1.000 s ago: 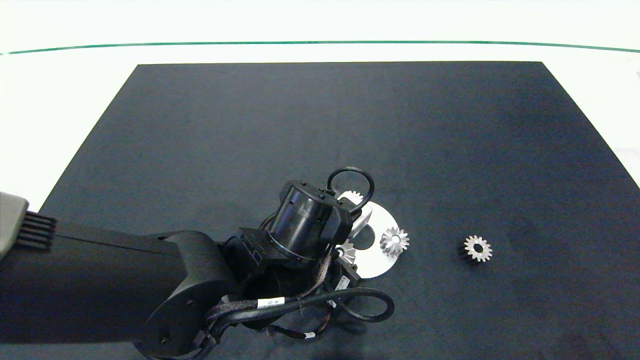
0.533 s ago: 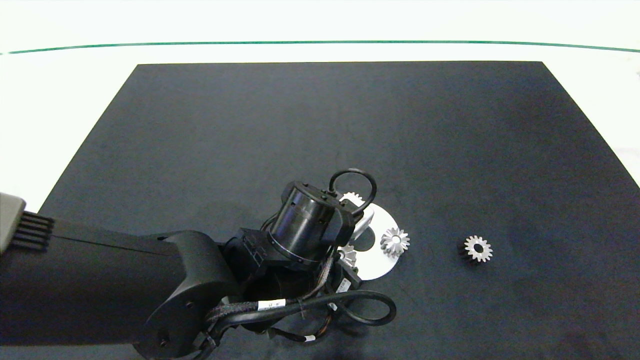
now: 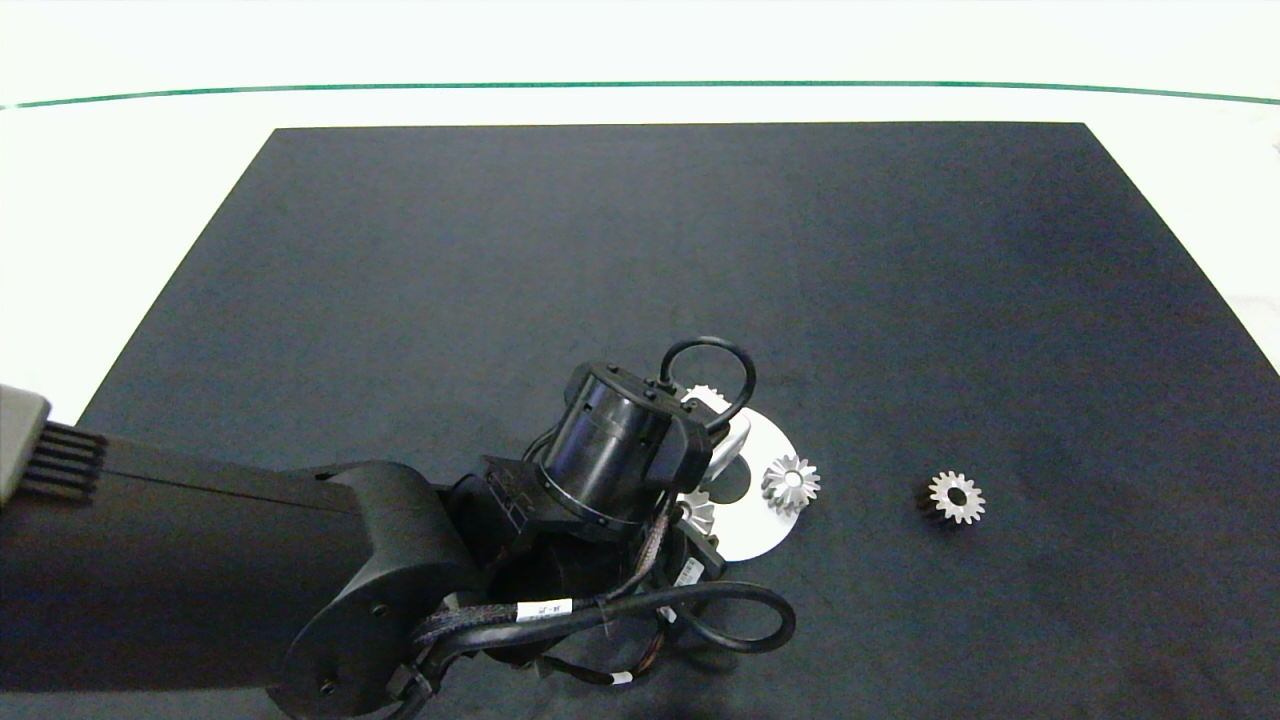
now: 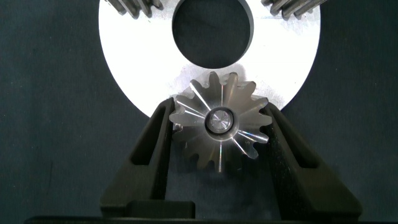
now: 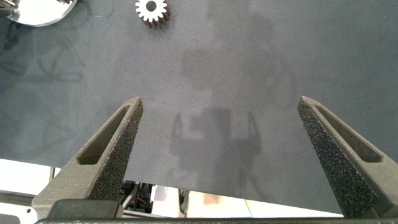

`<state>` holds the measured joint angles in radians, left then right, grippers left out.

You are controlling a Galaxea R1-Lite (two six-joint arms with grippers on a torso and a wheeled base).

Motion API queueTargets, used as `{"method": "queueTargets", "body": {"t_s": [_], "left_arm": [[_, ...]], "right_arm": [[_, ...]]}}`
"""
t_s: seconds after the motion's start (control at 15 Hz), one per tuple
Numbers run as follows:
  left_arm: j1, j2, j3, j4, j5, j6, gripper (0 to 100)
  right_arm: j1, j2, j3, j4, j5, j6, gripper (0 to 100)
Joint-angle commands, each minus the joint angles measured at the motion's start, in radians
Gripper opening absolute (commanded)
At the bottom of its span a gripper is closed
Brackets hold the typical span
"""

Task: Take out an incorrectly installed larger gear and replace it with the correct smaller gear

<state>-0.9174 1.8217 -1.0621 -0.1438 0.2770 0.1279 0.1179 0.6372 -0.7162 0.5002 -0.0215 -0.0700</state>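
Observation:
The larger gear [image 4: 219, 121], silver with long pointed flaring teeth, sits at the rim of a round silver plate [image 4: 286, 68]. My left gripper [image 4: 219, 109] is shut on it, one dark finger [image 4: 155, 137] against its teeth on each side. In the head view my left arm [image 3: 620, 450] covers most of this gear; only a bit of the larger gear [image 3: 697, 512] shows. The smaller gear [image 3: 956, 497], flat with short blunt teeth, lies alone on the mat to the right of the plate [image 3: 765, 530]. My right gripper [image 5: 221, 102] hangs open over bare mat, the smaller gear [image 5: 151, 9] well beyond it.
Two more gears sit on the plate: one [image 3: 791, 482] at its right edge, one [image 3: 705, 396] at its far side. The plate has a round centre hole [image 4: 213, 34]. The black mat [image 3: 640, 250] lies on a white table.
My left arm's wrist has shifted very slightly over the plate. The gears and the plate look unmoved.

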Motion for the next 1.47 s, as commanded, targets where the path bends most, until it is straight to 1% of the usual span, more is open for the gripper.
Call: {"method": "queueTargets", "body": {"t_s": [0.07,0.27,0.53,1.2,1.47], "left_arm": [[0.000,-0.012,0.001,-0.003,0.002,0.001,25],[0.000,-0.021,0.004,-0.003,0.002,0.001,25],[0.000,-0.033,0.002,0.000,0.008,0.003,25],[0.011,-0.102,0.017,0.047,0.008,0.001,25],[0.031,-0.134,0.016,0.075,0.008,0.001,25]], "right_arm": [[0.000,0.001,0.000,0.003,0.000,-0.001,100],[0.000,-0.001,-0.002,0.003,0.000,-0.001,100],[0.000,-0.002,-0.006,0.003,-0.002,-0.001,100],[-0.001,0.007,-0.008,0.003,-0.003,-0.001,100],[-0.003,0.001,-0.006,0.003,-0.005,-0.001,100]]}}
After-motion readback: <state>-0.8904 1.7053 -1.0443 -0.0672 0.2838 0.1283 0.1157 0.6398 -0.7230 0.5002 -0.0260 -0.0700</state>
